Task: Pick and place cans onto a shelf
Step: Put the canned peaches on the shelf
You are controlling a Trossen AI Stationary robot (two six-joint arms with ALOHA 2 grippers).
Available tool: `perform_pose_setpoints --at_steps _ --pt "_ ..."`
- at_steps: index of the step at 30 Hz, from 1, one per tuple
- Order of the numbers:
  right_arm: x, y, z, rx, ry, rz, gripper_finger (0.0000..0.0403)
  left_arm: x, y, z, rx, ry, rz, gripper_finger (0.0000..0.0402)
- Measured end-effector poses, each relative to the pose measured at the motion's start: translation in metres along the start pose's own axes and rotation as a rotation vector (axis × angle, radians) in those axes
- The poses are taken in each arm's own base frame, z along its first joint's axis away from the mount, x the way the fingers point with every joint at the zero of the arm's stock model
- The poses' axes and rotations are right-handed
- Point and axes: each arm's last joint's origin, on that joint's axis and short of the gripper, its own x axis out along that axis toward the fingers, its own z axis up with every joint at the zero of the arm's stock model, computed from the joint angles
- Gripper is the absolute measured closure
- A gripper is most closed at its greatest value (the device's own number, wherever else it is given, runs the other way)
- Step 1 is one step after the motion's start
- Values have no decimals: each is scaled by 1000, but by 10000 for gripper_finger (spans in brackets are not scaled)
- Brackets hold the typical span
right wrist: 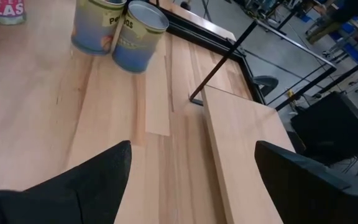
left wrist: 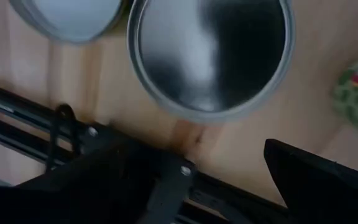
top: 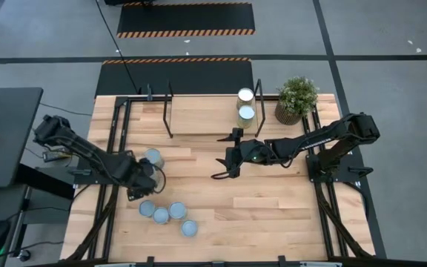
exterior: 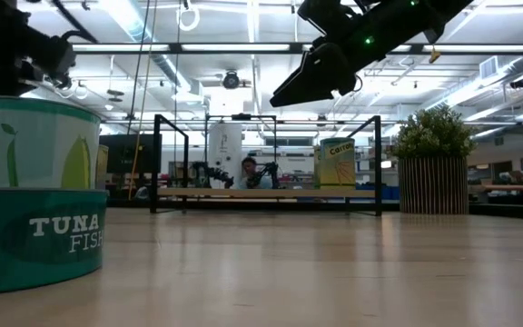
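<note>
While both grippers (top: 148, 180) (top: 227, 158) gape empty, two cans (top: 245, 104) stand on the shelf (top: 199, 119).

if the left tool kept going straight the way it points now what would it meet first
Most likely the silver can straight ahead of the open left tool, seen top-on in its wrist view. How far off it sits is unclear.

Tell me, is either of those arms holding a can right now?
No. The left gripper hangs open over a loose can, and the right gripper is open above bare table. Nothing sits between either pair of fingers.
</note>
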Motion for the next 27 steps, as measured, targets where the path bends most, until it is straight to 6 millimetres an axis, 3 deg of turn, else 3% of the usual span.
perform_pose_setpoints --at_steps 9,27 --pt "0 1 0 14 -1 4 54 10 -14 11 124 -71 93 15" --pt "0 1 0 22 4 6 54 9 -24 26 157 -233 2 15"
